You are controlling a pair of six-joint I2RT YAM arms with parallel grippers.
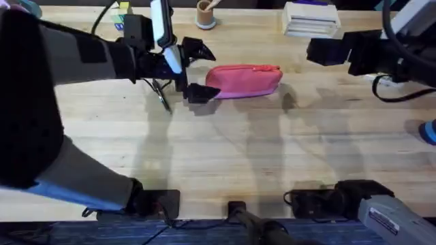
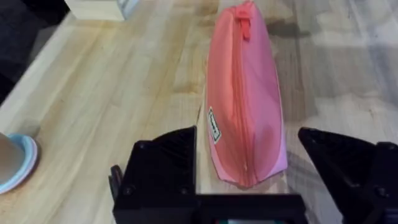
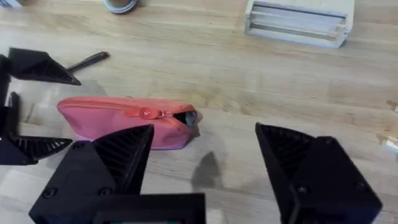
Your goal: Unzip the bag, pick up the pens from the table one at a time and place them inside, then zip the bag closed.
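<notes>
bag [image 1: 243,80] lies flat on tabletop [image 1: 225,150] | my left hand [image 1: 194,71] wide apart around bag's end | my right hand [image 3: 205,168] apart, away from bag | pen [image 1: 162,95] near bag

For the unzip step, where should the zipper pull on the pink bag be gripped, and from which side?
Probably the small red pull tab on the bag, near its right end. It stands up from the zipper line on top, so the open right gripper should descend from above. The open left gripper straddles the opposite end and can brace it.
</notes>
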